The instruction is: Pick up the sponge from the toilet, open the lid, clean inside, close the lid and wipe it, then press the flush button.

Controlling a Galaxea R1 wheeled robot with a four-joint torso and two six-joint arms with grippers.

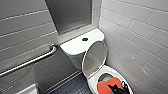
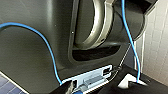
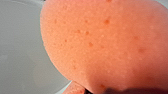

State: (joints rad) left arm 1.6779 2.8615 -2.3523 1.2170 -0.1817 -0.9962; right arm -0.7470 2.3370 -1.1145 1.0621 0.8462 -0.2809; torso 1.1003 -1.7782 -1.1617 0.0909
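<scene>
One toilet [image 1: 75, 46] – white, glossy, its boxy tank set against the grey tiled wall [image 1: 22, 30] – serves as the landmark in the head view. The flush button [image 1: 85, 39], small, round and dark, sits on the flat tank cover near its middle. The lid [image 1: 96, 56] stands raised, leaning back against the front of the tank, so that its hollow underside faces the bowl and the oval seat rim [image 1: 93, 80] lies exposed below it.

The sponge [image 1: 108, 85], bright orange-red with a rounded outline, is over the bowl opening, in front of the raised lid and well below the tank. It covers much of the opening. The right gripper [image 1: 117, 88], a dark shape, lies on the sponge's edge farthest from the tank, and appears to pinch the sponge there, though its fingers are hard to make out. In the right wrist view the sponge's pitted surface looms very close, with the smooth white ceramic of the bowl beside it.

A silvery grab bar [image 1: 32, 61] runs along the wall beside the tank, on the side away from the bowl. A dark recess [image 1: 71, 13] opens in the wall directly above the tank. Dark small-tiled floor [image 1: 72, 87] shows at the foot of the toilet.

The left wrist view shows the robot's own dark body and a blue cable [image 2: 47, 47]; the left gripper [image 2: 100, 88] is spread open.
</scene>
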